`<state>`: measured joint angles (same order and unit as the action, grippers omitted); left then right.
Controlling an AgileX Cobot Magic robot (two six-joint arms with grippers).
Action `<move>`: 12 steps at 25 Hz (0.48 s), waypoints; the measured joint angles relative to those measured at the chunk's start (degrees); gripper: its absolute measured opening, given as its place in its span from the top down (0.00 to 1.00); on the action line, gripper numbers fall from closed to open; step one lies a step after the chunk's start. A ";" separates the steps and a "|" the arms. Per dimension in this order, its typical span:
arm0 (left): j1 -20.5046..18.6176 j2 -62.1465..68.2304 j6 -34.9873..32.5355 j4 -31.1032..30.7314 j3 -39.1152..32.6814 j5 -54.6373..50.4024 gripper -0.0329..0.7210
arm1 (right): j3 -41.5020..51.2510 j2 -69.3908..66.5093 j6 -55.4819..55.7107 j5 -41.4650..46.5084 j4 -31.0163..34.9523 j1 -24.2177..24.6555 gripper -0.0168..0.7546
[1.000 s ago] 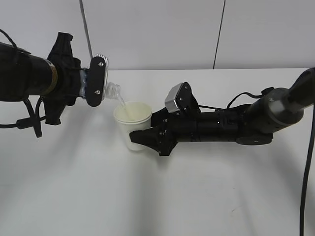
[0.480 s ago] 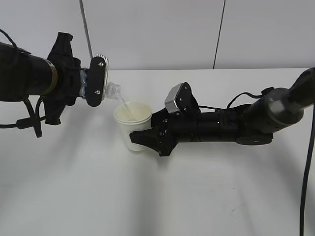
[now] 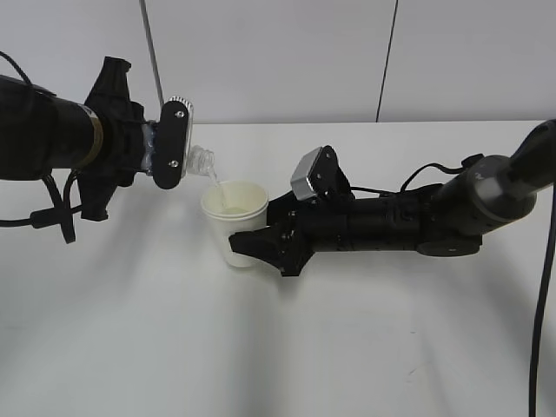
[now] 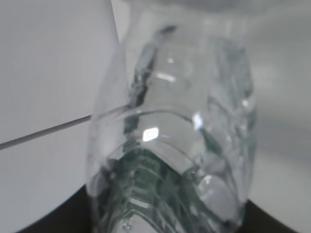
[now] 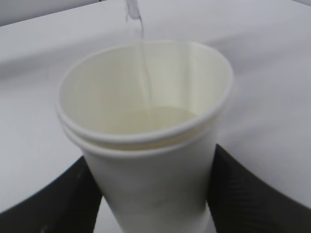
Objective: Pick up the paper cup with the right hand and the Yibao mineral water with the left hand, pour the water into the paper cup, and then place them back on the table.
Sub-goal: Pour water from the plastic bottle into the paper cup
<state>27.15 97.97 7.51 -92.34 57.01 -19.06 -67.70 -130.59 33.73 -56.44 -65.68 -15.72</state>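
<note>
My left gripper point(image 3: 165, 143) is shut on the Yibao mineral water bottle point(image 3: 198, 161), held tipped with its open neck over the paper cup point(image 3: 234, 221). A thin stream of water runs from the neck into the cup. In the left wrist view the clear bottle point(image 4: 175, 136) fills the frame between the dark fingers. My right gripper point(image 3: 252, 245) is shut on the cream-white paper cup, which stands upright on the table point(image 3: 278, 347). In the right wrist view the cup point(image 5: 150, 160) sits between the black fingers point(image 5: 252, 194), with water in its bottom and the stream falling in.
A white wall point(image 3: 278, 52) with a thin dark vertical line stands behind the table. A metal rod point(image 3: 152, 52) rises behind the left arm. Black cables hang at the far left and far right.
Nothing has visibly moved. The bottle stays tipped over the cup and the water stream keeps running.
</note>
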 joint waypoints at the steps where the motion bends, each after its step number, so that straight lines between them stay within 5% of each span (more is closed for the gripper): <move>1: 0.00 0.00 0.00 0.00 0.00 0.00 0.54 | 0.00 0.00 0.00 0.00 0.00 0.00 0.35; 12: 0.00 0.00 0.00 -0.02 0.00 -0.35 0.54 | 0.00 0.00 0.00 0.17 0.00 0.00 0.35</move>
<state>27.15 97.97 7.51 -92.36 57.01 -19.41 -67.70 -130.59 33.73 -56.27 -65.68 -15.72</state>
